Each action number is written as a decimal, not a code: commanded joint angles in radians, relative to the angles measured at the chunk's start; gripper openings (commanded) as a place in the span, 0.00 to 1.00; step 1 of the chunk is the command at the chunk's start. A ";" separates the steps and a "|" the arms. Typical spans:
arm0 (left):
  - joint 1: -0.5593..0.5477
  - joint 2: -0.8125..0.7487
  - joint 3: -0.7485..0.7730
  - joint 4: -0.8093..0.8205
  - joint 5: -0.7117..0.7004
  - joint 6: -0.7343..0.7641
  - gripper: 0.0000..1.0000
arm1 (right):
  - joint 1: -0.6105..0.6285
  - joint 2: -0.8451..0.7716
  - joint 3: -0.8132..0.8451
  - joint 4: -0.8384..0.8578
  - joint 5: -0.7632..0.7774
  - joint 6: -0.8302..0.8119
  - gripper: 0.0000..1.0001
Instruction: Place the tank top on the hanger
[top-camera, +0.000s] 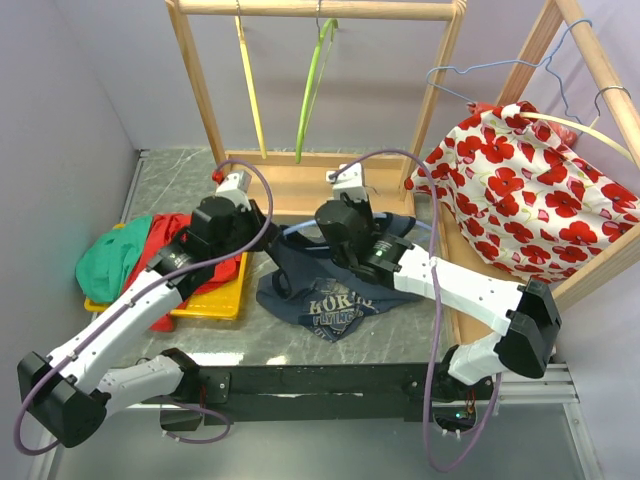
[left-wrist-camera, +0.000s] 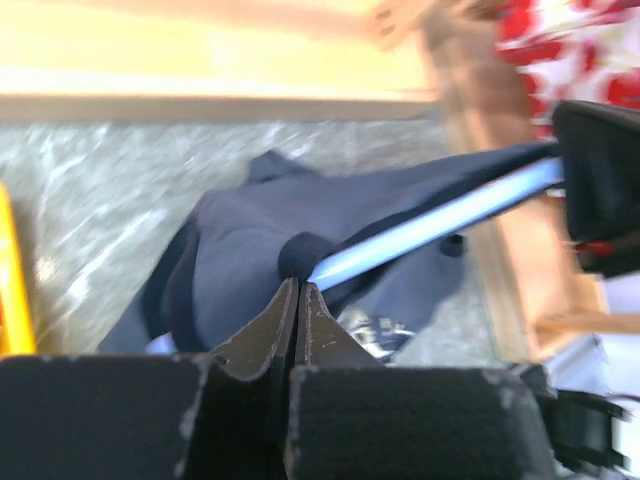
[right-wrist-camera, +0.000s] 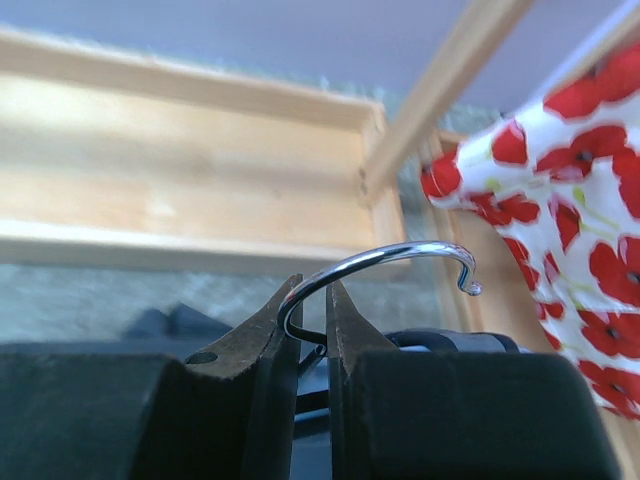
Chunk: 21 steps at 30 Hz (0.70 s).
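The tank top (top-camera: 335, 295) lies crumpled on the worktop (top-camera: 190, 170) between the two arms, with its printed chest facing up. In the left wrist view, one arm of the hanger (left-wrist-camera: 440, 225) runs into the navy fabric and disappears under a fold. We judge that this shoulder is at least partly threaded. Most of the garment is spread flat, not draped, so we judge the task to be midway: both straps remain to be seated squarely on the hanger.

The right end effector (right-wrist-camera: 312, 300) is clenched on the hanger's metal hook (right-wrist-camera: 400, 255) and holds it just above the cloth. The left end effector (left-wrist-camera: 298, 295) has its jaws pressed together, with the tips against the fold. We cannot tell whether the jaws pinch any cloth.

The worktop is grey and marbled, with pale walls around it. A wooden rack (top-camera: 320, 10) stands at the far side and carries a lime green hanger (top-camera: 310, 90). A red-flowered cloth (top-camera: 520, 190) hangs at the right. At the left, a yellow tray (top-camera: 215, 300) holds a red garment (top-camera: 165, 235) and a green garment (top-camera: 110, 265).
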<state>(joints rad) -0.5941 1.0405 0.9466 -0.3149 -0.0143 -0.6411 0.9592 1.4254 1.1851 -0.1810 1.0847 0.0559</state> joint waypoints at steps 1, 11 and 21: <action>0.004 0.007 0.136 -0.039 0.106 0.063 0.01 | 0.009 0.038 0.093 0.047 0.043 -0.025 0.00; 0.004 0.024 0.238 -0.076 0.152 0.077 0.01 | 0.070 0.055 0.172 0.074 0.026 -0.044 0.00; 0.004 0.024 0.372 -0.118 0.183 0.127 0.37 | 0.084 0.031 0.307 0.048 -0.028 -0.091 0.00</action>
<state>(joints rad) -0.5941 1.0763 1.2133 -0.4385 0.1337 -0.5636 1.0302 1.5112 1.4170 -0.1509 1.0637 -0.0093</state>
